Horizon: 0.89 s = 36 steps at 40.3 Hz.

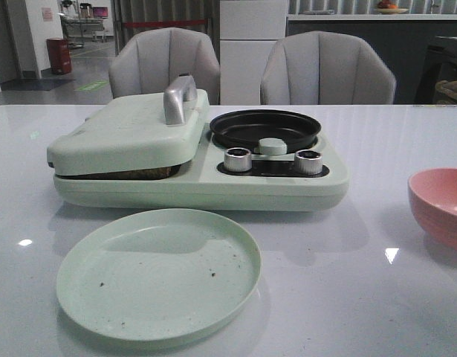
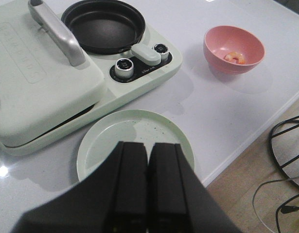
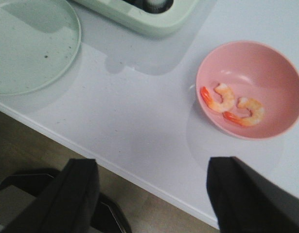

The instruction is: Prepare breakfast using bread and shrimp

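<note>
A pale green breakfast maker [image 1: 198, 186] sits across the middle of a glossy white table [image 1: 377, 297]. Its hinged sandwich-press lid [image 1: 128, 134], with a curved silver handle [image 1: 179, 97], is lowered on the machine's left half; a dark brown edge, likely the crust of the bread [image 1: 120, 175], shows in the narrow gap under the lid. On the right half sits a round black frying pan [image 1: 265, 128], and in front of it two silver knobs [image 1: 238, 159] flank the pan's short pale green handle.

In front of the machine lies a round pale green plate [image 1: 158, 271] carrying only a few dark crumbs. Toward the table's right edge stands a pink bowl [image 3: 250, 89], well apart from the machine. Inside it lie two curled orange-and-white shrimp [image 3: 218, 98], side by side near the bottom of the bowl.

The left gripper [image 2: 149, 187] hovers above the near rim of the plate with its two black fingers [image 2: 130, 184] pressed together and nothing between them. The right gripper [image 3: 151, 194] hangs over the table's front edge, near the pink bowl, its black fingers [image 3: 76, 194] spread wide apart and holding nothing.

Two grey padded chairs [image 1: 326, 68] stand behind the table.
</note>
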Tool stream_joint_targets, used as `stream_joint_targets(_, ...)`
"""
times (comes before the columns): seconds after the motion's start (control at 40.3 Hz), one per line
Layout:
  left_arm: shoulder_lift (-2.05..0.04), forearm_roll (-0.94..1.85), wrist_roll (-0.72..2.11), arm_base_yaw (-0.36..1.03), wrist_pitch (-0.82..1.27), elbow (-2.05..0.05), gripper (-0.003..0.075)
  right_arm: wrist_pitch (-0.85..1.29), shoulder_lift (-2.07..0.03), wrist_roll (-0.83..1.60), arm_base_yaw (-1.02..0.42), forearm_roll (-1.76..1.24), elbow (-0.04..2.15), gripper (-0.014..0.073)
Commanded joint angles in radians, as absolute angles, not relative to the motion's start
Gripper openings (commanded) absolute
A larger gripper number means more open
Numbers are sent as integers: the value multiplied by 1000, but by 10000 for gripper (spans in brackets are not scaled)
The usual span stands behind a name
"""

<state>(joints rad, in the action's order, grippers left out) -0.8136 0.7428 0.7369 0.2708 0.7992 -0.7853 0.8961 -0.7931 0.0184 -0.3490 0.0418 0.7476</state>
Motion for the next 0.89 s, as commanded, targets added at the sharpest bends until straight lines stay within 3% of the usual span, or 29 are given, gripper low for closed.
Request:
stream_joint_targets(0.0, -808, 784, 737, 277, 749, -811, 99, 884, -890, 7, -282, 76, 822, 570)
stream_joint_targets(0.422, -808, 784, 737, 277, 749, -811, 99, 918, -1299, 36, 99, 79, 1052, 569)
stream_joint_targets(0.869, -808, 784, 737, 277, 749, -811, 99, 793, -1623, 55, 127, 92, 1163, 569)
